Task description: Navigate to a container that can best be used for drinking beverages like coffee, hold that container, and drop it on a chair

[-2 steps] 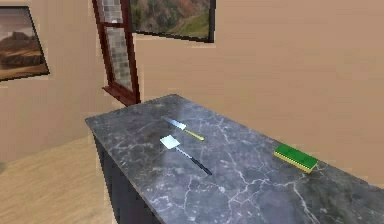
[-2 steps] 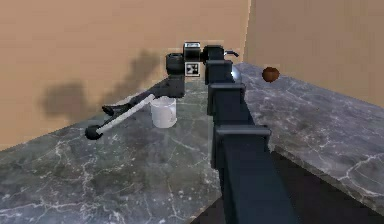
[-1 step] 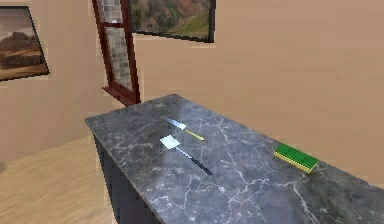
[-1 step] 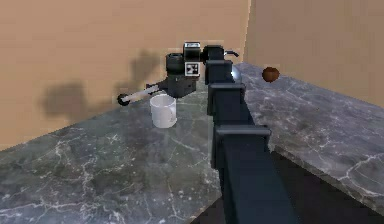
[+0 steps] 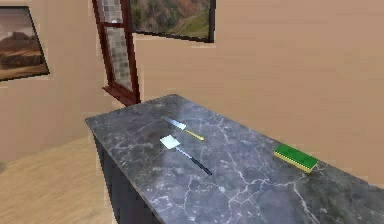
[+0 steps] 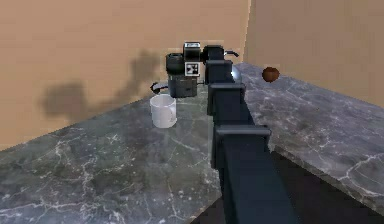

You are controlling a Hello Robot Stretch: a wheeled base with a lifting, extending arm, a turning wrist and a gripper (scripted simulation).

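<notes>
Count for you: one white mug point(image 6: 163, 112), one brown round thing point(image 6: 270, 74), one green sponge point(image 5: 296, 157), one spatula point(image 5: 186, 152), one yellow-handled utensil point(image 5: 186, 130). All lie on a dark marble table point(image 5: 250, 190), between tan walls with two paintings point(image 5: 20, 42) and one window point(image 5: 118, 50). The mug stands upright, long axis vertical, mouth up, near the claw point(image 6: 172, 82). You cannot tell whether the claw holds anything.
</notes>
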